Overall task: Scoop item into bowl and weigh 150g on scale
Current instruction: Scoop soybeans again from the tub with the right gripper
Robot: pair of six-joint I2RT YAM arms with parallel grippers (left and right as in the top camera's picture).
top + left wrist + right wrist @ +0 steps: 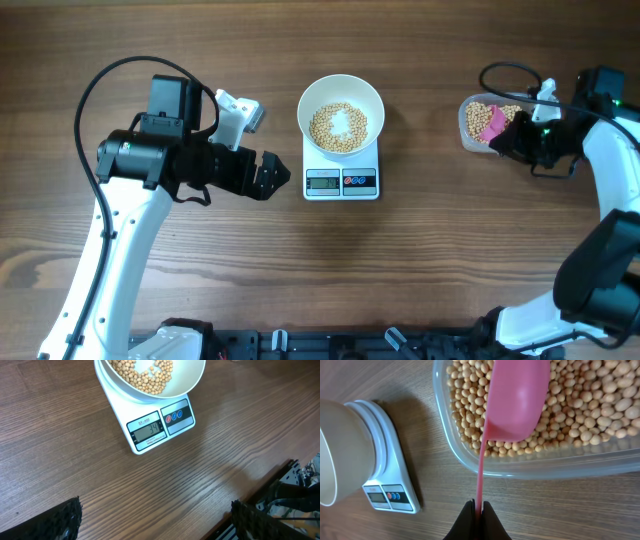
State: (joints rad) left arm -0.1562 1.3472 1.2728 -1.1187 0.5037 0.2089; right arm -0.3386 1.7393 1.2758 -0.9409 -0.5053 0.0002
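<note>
The white bowl [341, 118] sits on the white scale [341, 181] at the table's middle, with a layer of tan beans [339, 127] inside; the bowl's bare bottom shows through them. The scale's display [148, 429] is lit. My left gripper [268, 179] hovers open just left of the scale, nothing between its fingers [62, 519]. At the far right my right gripper [480, 508] is shut on the thin handle of a pink scoop [516, 400]. The scoop's bowl hangs over the beans [580, 400] in a clear plastic tub [478, 123].
The tub's near wall [535, 466] lies between my right gripper and the beans. Bare wood table stretches between scale and tub. A black rail [330, 345] runs along the table's front edge.
</note>
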